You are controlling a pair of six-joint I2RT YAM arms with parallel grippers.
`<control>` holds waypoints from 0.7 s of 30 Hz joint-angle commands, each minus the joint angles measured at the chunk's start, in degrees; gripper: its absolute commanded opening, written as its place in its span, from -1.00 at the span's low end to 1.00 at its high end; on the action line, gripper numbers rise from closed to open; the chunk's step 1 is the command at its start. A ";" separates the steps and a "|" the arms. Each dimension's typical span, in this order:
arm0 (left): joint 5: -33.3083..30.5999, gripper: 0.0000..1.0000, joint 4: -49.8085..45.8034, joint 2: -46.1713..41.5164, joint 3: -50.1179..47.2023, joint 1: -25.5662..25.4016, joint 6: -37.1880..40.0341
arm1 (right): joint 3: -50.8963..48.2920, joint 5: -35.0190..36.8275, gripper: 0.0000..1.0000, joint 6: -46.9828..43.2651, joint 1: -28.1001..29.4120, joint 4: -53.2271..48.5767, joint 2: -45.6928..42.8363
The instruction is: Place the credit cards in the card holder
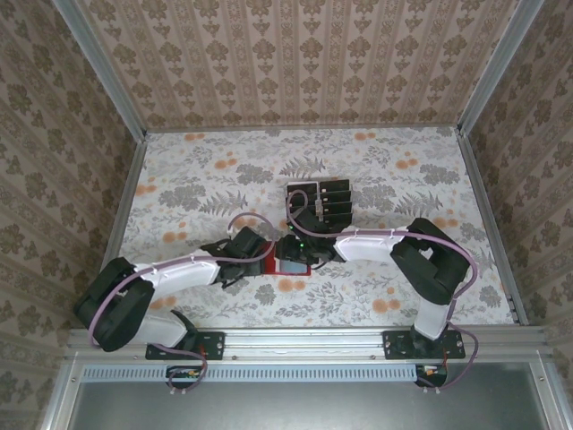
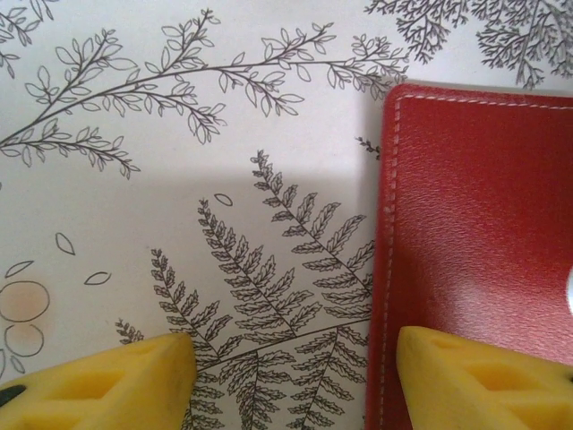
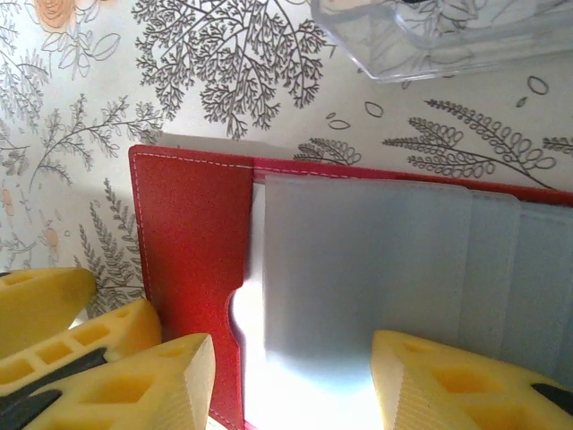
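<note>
The flowered tabletop (image 1: pixel 197 188) carries everything, and both arms reach in over its middle. Just beyond them stands a clear tiered rack (image 1: pixel 344 190) with the black credit cards (image 1: pixel 319 202) upright in its rows. The red card holder (image 1: pixel 291 266) lies flat on the tabletop just nearer than the rack, between the two wrists, open with its greyish clear pockets (image 3: pixel 376 260) facing up. The left fingers (image 2: pixel 134 381) stand apart, one over bare tabletop and the other over the red cover's stitched edge, gripping nothing. The right fingers (image 3: pixel 448 385) are likewise spread, straddling the red inner flap and the pockets, with no card between them.
</note>
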 commanded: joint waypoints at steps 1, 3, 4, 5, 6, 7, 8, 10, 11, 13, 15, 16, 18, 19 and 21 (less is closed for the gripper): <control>1.95 0.28 7.63 -0.42 -2.53 -0.39 1.79 | 0.99 -1.59 0.01 2.15 -0.10 1.64 1.27; 1.95 0.29 9.02 -1.72 -3.67 -0.64 2.15 | 1.08 -2.05 0.00 2.93 -0.03 2.38 1.64; 2.09 0.30 9.92 -2.58 -4.35 -0.65 2.33 | 1.02 -2.11 0.00 3.41 0.03 2.78 1.89; 2.21 0.30 10.94 -3.53 -5.07 -0.74 2.36 | 1.01 -2.12 0.00 3.87 0.04 3.04 2.03; 2.38 0.31 11.81 -4.44 -5.72 -0.83 2.53 | 0.85 -2.16 0.01 4.42 0.06 3.49 2.16; 2.47 0.32 12.82 -5.42 -6.47 -0.95 2.71 | 0.54 -2.28 0.01 4.93 0.15 4.22 2.30; 2.56 0.34 13.54 -6.54 -7.10 -1.00 2.87 | 0.29 -2.30 0.01 5.57 0.08 4.81 2.40; 2.65 0.35 14.59 -8.21 -8.01 -1.39 3.31 | -0.36 -2.36 0.01 6.55 0.16 5.94 2.33; 2.89 0.36 15.14 -8.85 -8.27 -1.44 3.61 | -0.72 -2.39 0.01 7.09 0.32 6.55 2.30; 3.35 0.37 16.17 -9.71 -8.77 -1.79 4.25 | -1.17 -2.41 0.01 7.87 0.34 7.41 2.15; 3.87 0.38 17.13 -10.08 -9.10 -2.21 4.76 | -1.40 -2.30 0.01 8.68 0.42 8.01 2.07; 3.97 0.38 17.61 -10.17 -9.23 -2.54 4.90 | -1.55 -2.21 0.01 9.04 0.46 8.37 2.01; 4.04 0.38 18.47 -10.09 -9.53 -3.18 5.00 | -1.78 -2.13 0.02 9.69 0.55 8.71 1.99; 4.00 0.38 18.86 -9.96 -9.64 -3.47 4.90 | -1.84 -2.09 0.02 10.10 0.53 8.81 2.04; 3.91 0.38 19.46 -9.42 -9.65 -3.88 4.82 | -1.92 -2.13 0.02 10.68 0.67 9.23 2.09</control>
